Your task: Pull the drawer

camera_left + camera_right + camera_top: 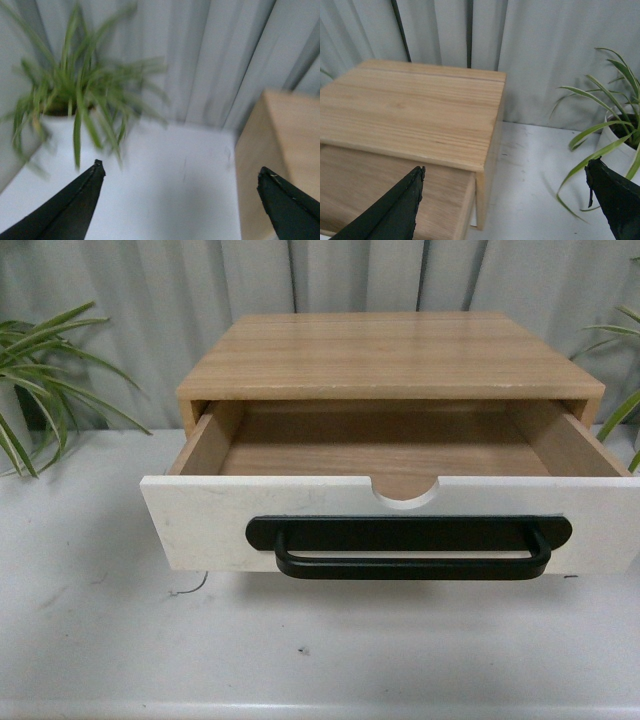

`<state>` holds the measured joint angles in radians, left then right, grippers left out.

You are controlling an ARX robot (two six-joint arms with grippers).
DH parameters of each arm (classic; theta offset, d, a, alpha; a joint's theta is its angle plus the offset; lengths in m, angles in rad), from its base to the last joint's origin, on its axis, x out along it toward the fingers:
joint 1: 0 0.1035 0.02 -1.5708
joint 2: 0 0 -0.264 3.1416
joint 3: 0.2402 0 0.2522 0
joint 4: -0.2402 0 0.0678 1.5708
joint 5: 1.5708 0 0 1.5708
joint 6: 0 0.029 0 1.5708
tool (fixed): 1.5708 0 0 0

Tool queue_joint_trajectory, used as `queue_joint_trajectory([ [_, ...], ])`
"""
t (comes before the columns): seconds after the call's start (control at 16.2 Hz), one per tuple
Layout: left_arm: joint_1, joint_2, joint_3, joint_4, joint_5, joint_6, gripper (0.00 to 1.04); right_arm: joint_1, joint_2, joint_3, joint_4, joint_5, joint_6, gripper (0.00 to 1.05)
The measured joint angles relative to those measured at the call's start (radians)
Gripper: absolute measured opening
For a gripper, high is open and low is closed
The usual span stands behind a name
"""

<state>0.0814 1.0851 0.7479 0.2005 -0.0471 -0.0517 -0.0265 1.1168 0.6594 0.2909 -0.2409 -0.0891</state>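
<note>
The drawer (390, 523) stood pulled well out, its white front with black bar handle (410, 545) facing forward, light wood inside showing bare.

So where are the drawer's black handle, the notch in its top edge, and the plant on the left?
Handle (410, 568): front view, middle of the grip bar.
Notch (405, 503): front view, its curved white edge.
Plant (82, 95): left wrist view, centre of the leaves.

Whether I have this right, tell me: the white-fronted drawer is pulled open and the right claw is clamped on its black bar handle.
Not clamped. The drawer is pulled open, but the front view shows its black bar handle free; the right claw is open.
</note>
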Motion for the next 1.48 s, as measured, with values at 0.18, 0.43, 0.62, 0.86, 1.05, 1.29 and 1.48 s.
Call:
queue_joint_trajectory([
  [0.18, -0.037, -0.108, -0.258, 0.289, 0.101, 0.034, 0.58, 0.028, -0.234, -0.218, 0.127, 0.224, 0.064, 0.69],
  [0.43, -0.084, -0.249, -0.466, 0.353, 0.047, 0.034, 0.08, 0.026, -0.507, -0.417, 0.092, 0.241, 0.073, 0.18],
  [0.62, -0.082, -0.308, -0.532, 0.353, 0.047, 0.037, 0.02, 0.026, -0.550, -0.481, 0.084, 0.240, 0.075, 0.02],
  [0.86, -0.082, -0.433, -0.621, 0.321, 0.047, 0.037, 0.02, 0.026, -0.655, -0.549, 0.061, 0.241, 0.075, 0.02],
  [1.05, -0.082, -0.498, -0.655, 0.288, 0.047, 0.037, 0.02, 0.026, -0.704, -0.579, 0.035, 0.241, 0.075, 0.02],
  [1.29, -0.082, -0.586, -0.688, 0.231, 0.047, 0.037, 0.02, 0.026, -0.776, -0.605, -0.006, 0.241, 0.075, 0.02],
  [1.48, -0.082, -0.671, -0.706, 0.171, 0.047, 0.037, 0.02, 0.026, -0.835, -0.621, -0.048, 0.241, 0.075, 0.02],
])
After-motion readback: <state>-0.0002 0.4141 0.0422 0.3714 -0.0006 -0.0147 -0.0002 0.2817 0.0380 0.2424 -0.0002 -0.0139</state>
